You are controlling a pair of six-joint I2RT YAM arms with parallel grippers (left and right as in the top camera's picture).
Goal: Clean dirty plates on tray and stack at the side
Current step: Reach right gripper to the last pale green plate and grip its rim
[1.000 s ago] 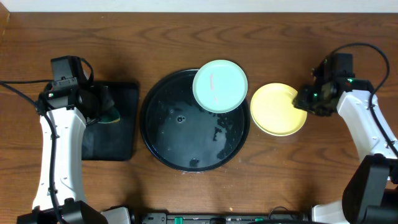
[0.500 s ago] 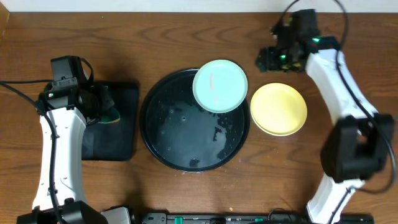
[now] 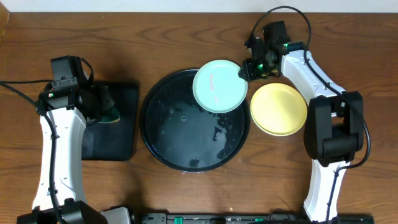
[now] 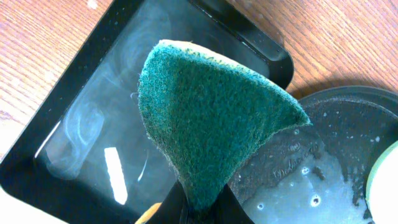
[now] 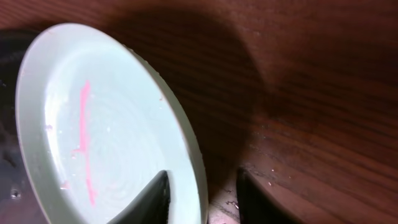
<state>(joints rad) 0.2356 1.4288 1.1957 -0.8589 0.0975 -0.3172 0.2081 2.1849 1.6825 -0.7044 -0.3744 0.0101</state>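
Observation:
A pale mint plate [image 3: 219, 86] with a pink smear lies on the back right rim of the large round black tray [image 3: 180, 137]. A pale yellow plate [image 3: 278, 109] lies on the table to the tray's right. I see no third plate on its own. My right gripper [image 3: 245, 70] is open at the mint plate's right edge. In the right wrist view one finger is over the plate [image 5: 106, 124] and the other is outside its rim [image 5: 202, 193]. My left gripper [image 4: 202, 208] is shut on a teal sponge [image 4: 211, 118], also visible from overhead [image 3: 112, 114].
A small rectangular black tray [image 3: 118, 146] lies left of the round tray, under the sponge; it also shows in the left wrist view [image 4: 81, 124]. The round tray is wet with droplets [image 4: 336, 162]. Cables run along the left and right arms.
My right arm has swung from the yellow plate's right side round the back to the mint plate's right rim. The left arm and both plates have not moved.

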